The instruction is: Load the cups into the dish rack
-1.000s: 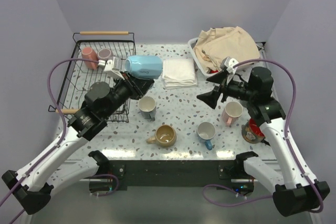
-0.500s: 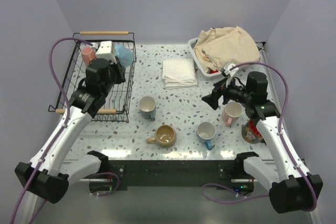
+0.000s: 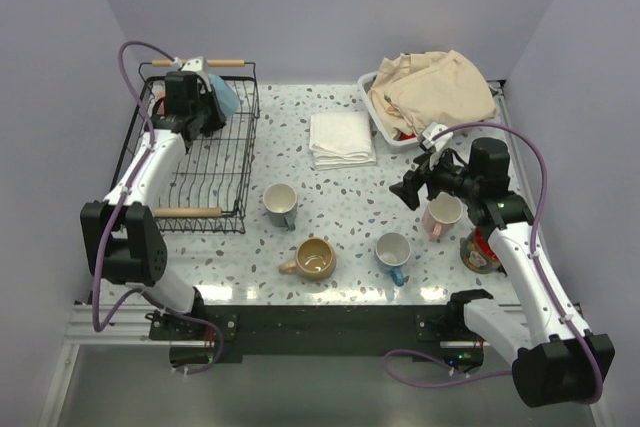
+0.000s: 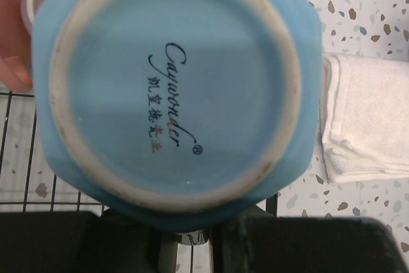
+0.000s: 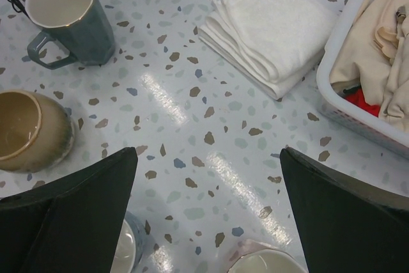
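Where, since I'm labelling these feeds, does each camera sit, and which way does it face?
Top external: fixed above and behind the bases, looking down across the table; both arms show, left end effector at the dish rack, right end effector open.
Left wrist: looks past its own end effector at the base of the gripped light blue mug, rack wires beneath.
Right wrist: looks down past its own open end effector at the grey-teal mug and tan mug.
Shared: the folded towel appears in all three.
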`<state>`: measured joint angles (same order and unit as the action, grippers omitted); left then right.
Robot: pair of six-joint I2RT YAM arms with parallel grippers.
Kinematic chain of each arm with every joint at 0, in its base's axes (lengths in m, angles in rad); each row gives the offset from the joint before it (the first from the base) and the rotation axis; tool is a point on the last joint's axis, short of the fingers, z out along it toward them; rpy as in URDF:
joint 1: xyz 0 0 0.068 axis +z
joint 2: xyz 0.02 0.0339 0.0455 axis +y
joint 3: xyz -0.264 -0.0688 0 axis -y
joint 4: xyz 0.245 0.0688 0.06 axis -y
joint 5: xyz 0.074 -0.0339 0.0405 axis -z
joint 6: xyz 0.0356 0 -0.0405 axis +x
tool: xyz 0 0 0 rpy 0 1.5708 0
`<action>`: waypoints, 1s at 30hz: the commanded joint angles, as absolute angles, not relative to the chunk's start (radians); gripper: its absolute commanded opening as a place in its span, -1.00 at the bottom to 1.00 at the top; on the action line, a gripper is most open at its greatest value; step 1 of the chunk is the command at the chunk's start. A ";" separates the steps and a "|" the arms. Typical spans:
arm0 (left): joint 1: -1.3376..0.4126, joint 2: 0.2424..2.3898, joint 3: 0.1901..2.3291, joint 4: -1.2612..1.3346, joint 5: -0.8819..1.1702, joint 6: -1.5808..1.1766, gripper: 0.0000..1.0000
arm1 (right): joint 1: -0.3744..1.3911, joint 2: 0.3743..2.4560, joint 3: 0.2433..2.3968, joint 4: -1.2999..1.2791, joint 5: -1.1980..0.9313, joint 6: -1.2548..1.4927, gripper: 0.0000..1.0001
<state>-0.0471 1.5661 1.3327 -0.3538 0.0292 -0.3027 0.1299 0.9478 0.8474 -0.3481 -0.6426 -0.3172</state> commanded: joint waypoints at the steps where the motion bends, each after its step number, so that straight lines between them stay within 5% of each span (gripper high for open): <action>1: -0.048 1.649 1.462 -0.247 0.055 -0.252 -1.00 | 0.126 0.928 0.859 -0.348 -0.626 -0.360 0.98; 24: -0.049 1.991 1.658 -0.291 0.017 -0.232 -1.00 | 0.126 0.942 0.864 -0.362 -0.646 -0.376 0.98; 30: -0.049 2.048 1.706 -0.313 0.011 -0.230 -0.78 | 0.127 0.945 0.864 -0.364 -0.644 -0.380 0.98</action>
<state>-0.0483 2.0495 1.6196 -0.3824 0.0216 -0.2592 0.1299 0.9478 0.8474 -0.3740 -0.6384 -0.3607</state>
